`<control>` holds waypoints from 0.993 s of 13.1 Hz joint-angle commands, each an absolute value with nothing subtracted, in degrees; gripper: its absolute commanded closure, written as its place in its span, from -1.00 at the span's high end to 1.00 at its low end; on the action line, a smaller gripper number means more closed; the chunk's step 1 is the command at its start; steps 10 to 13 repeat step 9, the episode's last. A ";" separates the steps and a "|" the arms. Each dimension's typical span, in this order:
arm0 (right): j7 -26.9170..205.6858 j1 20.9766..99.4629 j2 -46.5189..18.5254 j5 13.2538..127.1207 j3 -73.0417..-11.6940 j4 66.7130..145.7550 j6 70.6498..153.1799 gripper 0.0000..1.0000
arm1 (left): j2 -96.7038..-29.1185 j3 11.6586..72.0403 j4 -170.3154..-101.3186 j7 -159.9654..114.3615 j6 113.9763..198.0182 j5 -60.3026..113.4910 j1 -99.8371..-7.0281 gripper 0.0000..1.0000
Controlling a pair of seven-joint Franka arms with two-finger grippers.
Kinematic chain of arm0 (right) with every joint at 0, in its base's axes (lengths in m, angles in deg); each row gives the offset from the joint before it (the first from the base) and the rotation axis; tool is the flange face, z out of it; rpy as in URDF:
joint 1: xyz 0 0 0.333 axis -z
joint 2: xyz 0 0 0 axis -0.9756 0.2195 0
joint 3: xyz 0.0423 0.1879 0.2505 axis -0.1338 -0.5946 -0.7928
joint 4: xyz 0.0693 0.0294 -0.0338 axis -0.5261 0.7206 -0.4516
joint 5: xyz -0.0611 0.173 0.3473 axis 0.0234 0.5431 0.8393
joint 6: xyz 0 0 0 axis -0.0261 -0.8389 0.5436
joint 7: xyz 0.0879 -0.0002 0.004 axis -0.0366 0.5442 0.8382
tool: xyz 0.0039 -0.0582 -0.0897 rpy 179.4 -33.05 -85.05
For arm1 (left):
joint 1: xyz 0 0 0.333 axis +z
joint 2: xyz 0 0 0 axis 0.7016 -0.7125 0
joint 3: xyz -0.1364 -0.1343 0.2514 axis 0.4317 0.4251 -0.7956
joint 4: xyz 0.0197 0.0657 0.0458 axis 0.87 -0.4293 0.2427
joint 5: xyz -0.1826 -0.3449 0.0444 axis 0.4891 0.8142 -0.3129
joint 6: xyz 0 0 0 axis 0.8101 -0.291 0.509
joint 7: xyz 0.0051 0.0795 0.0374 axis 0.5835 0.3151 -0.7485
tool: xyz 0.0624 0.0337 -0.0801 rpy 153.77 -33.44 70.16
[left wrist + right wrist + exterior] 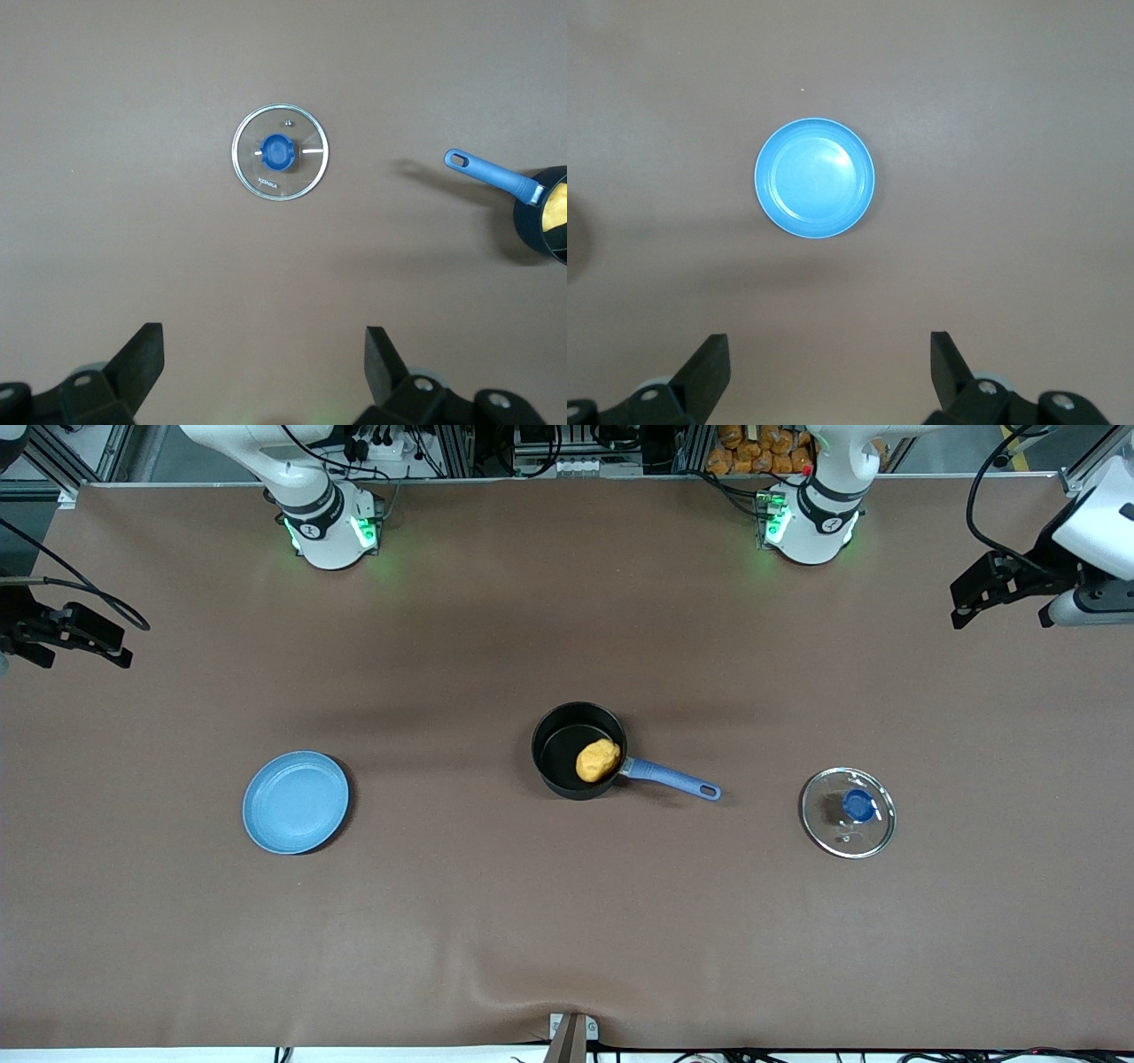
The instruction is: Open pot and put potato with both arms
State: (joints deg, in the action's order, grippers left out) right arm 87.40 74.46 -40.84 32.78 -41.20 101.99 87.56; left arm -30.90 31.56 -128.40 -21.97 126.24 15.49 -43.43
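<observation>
A brown tabletop (496,921) carries three things set well apart in a rough row. Near the middle stands a small black pot (567,755) with its long blue handle (671,778) pointing toward the left arm's end; a yellow-orange potato (598,760) lies inside it. Toward the left arm's end, the round glass lid (848,812) with a blue knob (858,805) lies flat on the tabletop. Toward the right arm's end sits a light-blue plate (296,802). The covering wrinkles slightly at the edge nearest the front camera.
</observation>
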 commanded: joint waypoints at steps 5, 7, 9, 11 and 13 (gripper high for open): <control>88.13 75.47 -42.82 31.76 -42.37 103.54 87.61 1.00 | -31.40 30.73 -127.60 -20.57 127.34 15.84 -43.24 1.00; 88.13 75.47 -42.82 31.76 -42.28 103.45 87.61 1.00 | -31.40 30.73 -127.60 -20.48 127.25 15.84 -43.24 1.00; 88.31 75.56 -42.74 31.76 -42.28 103.45 87.70 1.00 | -31.40 30.73 -127.51 -20.57 127.16 16.02 -43.24 1.00; 88.31 75.56 -42.74 31.76 -42.28 103.45 87.70 1.00 | -31.40 30.73 -127.51 -20.57 127.16 16.02 -43.24 1.00; 88.31 75.56 -42.74 31.76 -42.28 103.45 87.70 1.00 | -31.40 30.73 -127.51 -20.57 127.16 16.02 -43.24 1.00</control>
